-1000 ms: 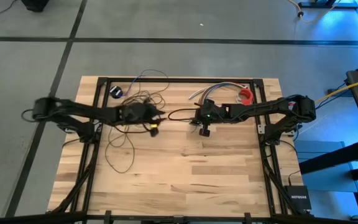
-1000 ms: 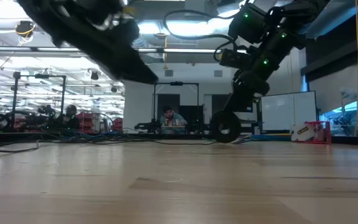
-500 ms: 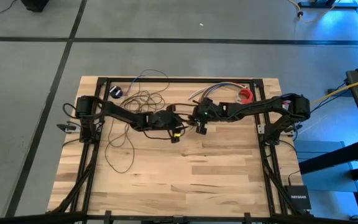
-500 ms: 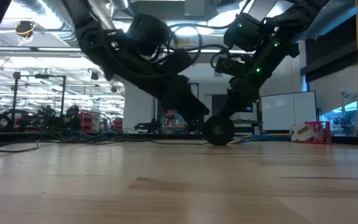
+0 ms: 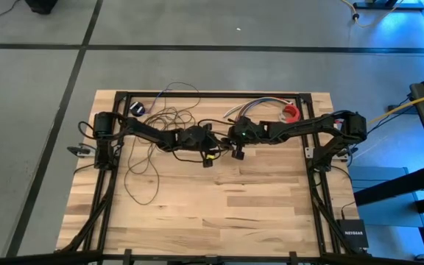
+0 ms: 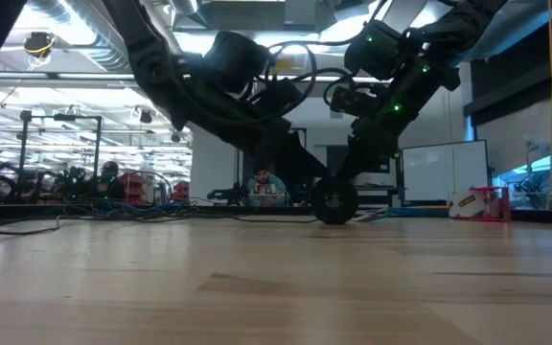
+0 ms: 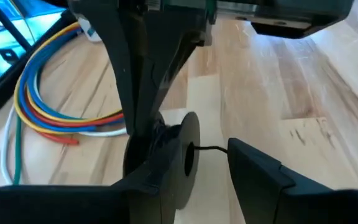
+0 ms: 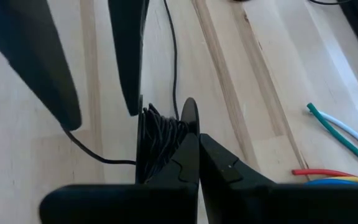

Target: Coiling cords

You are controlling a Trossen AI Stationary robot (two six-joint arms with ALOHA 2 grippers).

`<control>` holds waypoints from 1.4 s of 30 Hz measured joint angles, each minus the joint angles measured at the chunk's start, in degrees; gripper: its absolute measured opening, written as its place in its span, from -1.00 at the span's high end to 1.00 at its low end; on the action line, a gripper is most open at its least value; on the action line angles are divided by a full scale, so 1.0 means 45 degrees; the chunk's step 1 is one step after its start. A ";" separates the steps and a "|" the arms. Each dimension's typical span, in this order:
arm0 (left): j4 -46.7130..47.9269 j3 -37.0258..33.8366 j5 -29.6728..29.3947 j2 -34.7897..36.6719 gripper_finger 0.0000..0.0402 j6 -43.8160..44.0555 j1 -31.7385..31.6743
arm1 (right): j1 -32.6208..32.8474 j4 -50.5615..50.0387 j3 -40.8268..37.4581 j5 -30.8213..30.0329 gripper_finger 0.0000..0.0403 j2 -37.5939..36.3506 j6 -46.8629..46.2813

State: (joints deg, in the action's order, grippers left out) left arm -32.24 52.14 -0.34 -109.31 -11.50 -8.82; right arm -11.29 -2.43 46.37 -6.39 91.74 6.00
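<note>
The cords are a thin dark wire whose loose loops (image 5: 155, 121) lie on the table's left half. Its end is wound on a small black round puck (image 8: 161, 134). My right gripper (image 8: 196, 142) is shut on the puck near the table's middle (image 5: 237, 153). In the low view the puck (image 6: 335, 202) stands on edge, low over the wood. My left gripper (image 7: 197, 154) is open and reaches in from the left, one finger (image 7: 146, 180) close beside the puck and the other finger (image 7: 257, 171) apart from it. Whether it touches the puck I cannot tell. My right gripper pinches the rim of one of the puck's flanges (image 8: 189, 118) between its two shut fingers. The fingers slant down from the table's right side. The puck stands on edge below them, with wire (image 8: 104, 158) trailing off it; whether it rests on the table I cannot tell.
A bundle of multicoloured wires (image 5: 255, 105) and a red roll (image 5: 291, 112) lie at the far right. A small dark round object (image 5: 137, 108) sits at the far left corner. The near half of the table (image 5: 219, 213) is bare wood.
My left gripper has swung from over the wire loops toward the table's right, sunk and rolled somewhat, and now stands beside the puck. Its fingers keep the same gap. My right gripper has held the puck about where it was.
</note>
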 joint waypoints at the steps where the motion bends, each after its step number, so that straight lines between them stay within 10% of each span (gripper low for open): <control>1: -0.0097 0.0000 0.0022 -0.0080 0.38 -0.0111 -0.0027 | 0.0000 0.0019 -0.0004 0.0004 0.99 0.0000 0.0000; 12: -0.0457 0.0015 0.0024 -0.0446 0.95 0.0067 -0.0362 | 0.0000 0.0390 -0.0038 0.0000 0.99 0.0019 0.0070; 42: 0.2514 -0.0034 -0.0059 0.0674 0.83 -0.0015 -0.0618 | 0.0010 0.0728 -0.0019 0.0268 0.99 0.0016 0.0067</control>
State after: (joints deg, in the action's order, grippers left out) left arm -20.93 51.99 -0.60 -106.27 -11.57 -11.60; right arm -11.25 0.84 46.28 -5.18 91.82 6.30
